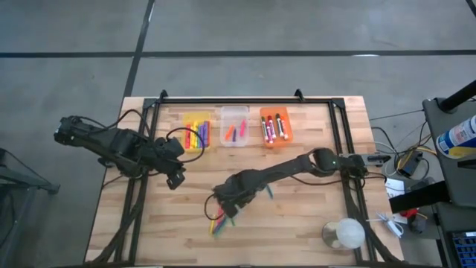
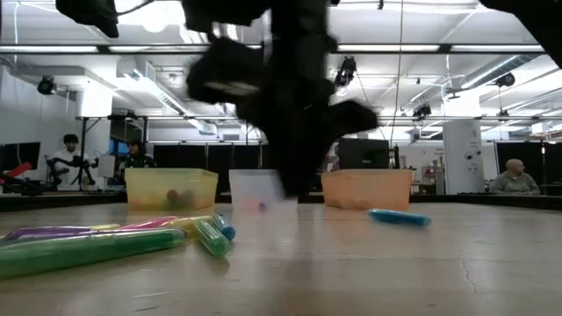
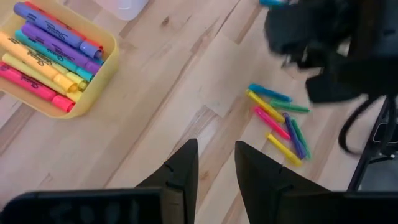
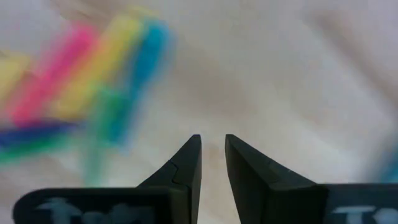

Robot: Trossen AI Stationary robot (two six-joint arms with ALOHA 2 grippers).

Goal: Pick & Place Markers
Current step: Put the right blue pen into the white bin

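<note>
Markers lie in a loose heap near the front middle of the table, with a lone blue one apart. You have the right gripper over the heap at its 12 o'clock, fingers slightly apart with nothing between them. They look light, stiff and smooth, so pinch one across mid-barrel. Your left gripper waits at about 10 o'clock, empty, fingers parted, near the yellow bin.
</note>
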